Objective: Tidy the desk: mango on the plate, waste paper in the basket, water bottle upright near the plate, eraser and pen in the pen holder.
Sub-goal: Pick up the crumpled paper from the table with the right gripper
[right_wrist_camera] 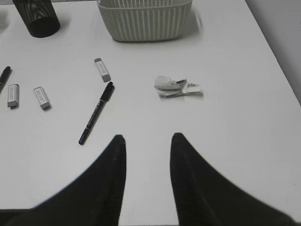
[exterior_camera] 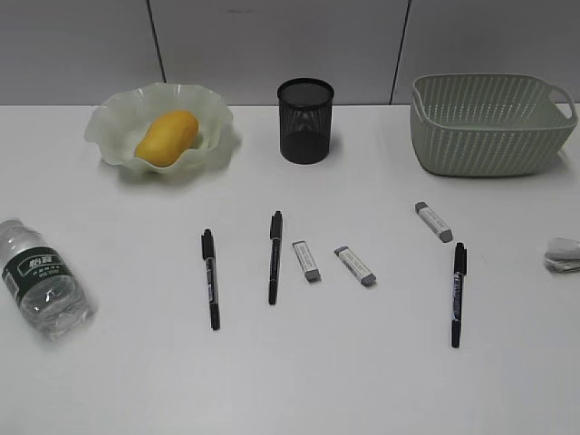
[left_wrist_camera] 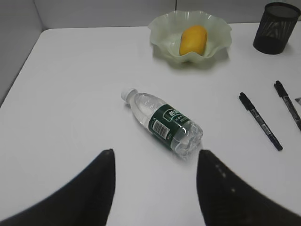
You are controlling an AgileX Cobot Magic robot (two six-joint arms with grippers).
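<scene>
Exterior view: the mango (exterior_camera: 167, 138) already lies in the plate (exterior_camera: 118, 118) near the desk's (exterior_camera: 362, 362) back left corner, so that part looks done. The pen holder (exterior_camera: 305, 120) stands at the middle of the back edge and the basket (exterior_camera: 489, 127) near the back right corner, both apparently empty. The bottle (exterior_camera: 42, 279) lies on its side at the left edge. Three pens (exterior_camera: 210, 278) and three erasers (exterior_camera: 306, 260) lie scattered across the middle, and the paper (exterior_camera: 564, 255) sits at the right edge. Neither arm shows here.

Left wrist view: the left gripper (left_wrist_camera: 155, 188) hangs above bare desk with its jaws well apart and nothing between them. The bottle (left_wrist_camera: 162, 120) lies just ahead, cap pointing toward the back left, the label across the gap. This placing suggests the bottle is its next target, to be stood up by the plate (left_wrist_camera: 160, 28).

Right wrist view: the right gripper (right_wrist_camera: 148, 183) is also empty, its jaws partly open over bare desk. The paper (right_wrist_camera: 175, 86) lies ahead and slightly right, with the basket (right_wrist_camera: 141, 21) beyond it along the back edge, probably the line for a pick and drop. A pen (right_wrist_camera: 95, 113) and eraser (right_wrist_camera: 102, 69) lie to the left.
</scene>
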